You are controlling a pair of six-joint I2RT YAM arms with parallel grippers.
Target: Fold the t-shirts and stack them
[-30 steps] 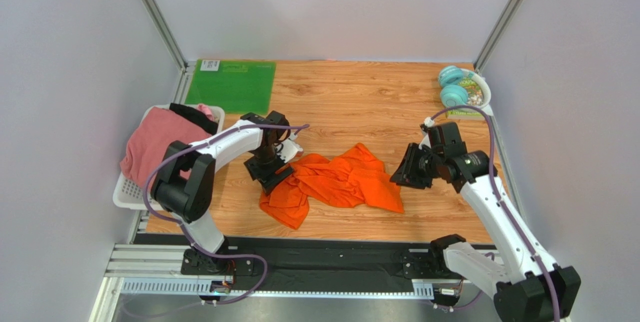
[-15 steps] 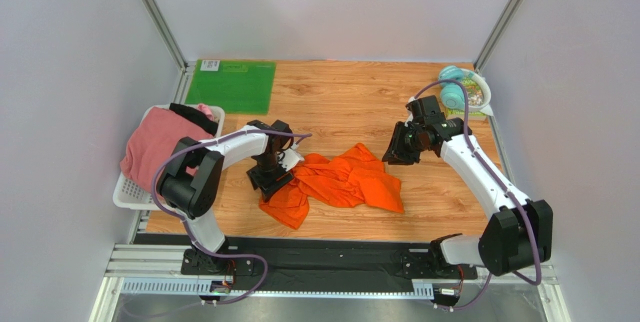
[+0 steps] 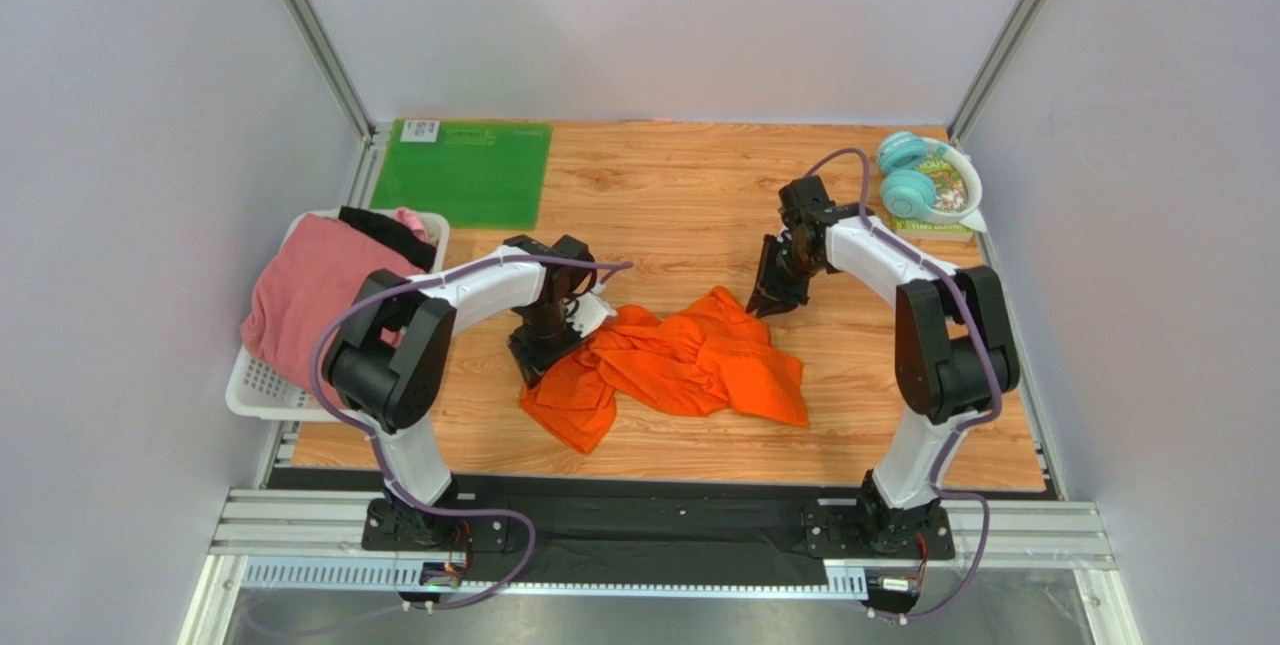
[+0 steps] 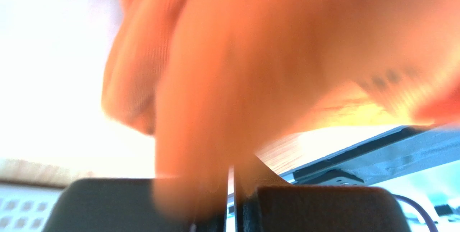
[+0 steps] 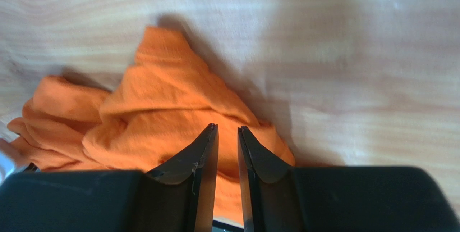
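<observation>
Left black two-finger gripper [image 3: 543, 356] has snapped shut from wide open, pinching the left edge of the crumpled bright orange cloth t-shirt [image 3: 684, 360], which lies mid-way across the light wooden table [image 3: 676, 195]; first grasp looks made; right gripper [image 3: 769, 294] has swung in over the shirt's far corner, jaws narrowly parted, empty; second grasp pending.

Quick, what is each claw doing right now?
Left gripper: jaws closed on the orange t-shirt.
Right gripper: jaws slightly open, holding nothing.

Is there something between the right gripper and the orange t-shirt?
Nothing visible does. The right gripper hangs by the far corner of the orange t-shirt, with only wooden table beside it.
</observation>
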